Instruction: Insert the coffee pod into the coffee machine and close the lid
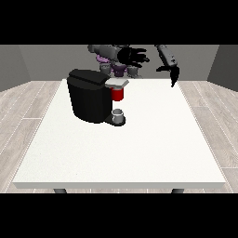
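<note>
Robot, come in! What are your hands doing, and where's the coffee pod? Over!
Both hands up, holding nothing. Grey thing on coffee machine base, a cup, not the pod. Path unobstructed.

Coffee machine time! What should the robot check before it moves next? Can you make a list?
1. Coffee machine standing upright on the table: ok.
2. Grey thing at the machine's base is the pod: not ok, it is a cup.
3. Hand at the view's right holds nothing, fingers hanging down: ok.
4. Hand at the view's left is near the machine: not ok, it is raised by the robot's chest.
5. Lid closed: cannot tell.
</note>
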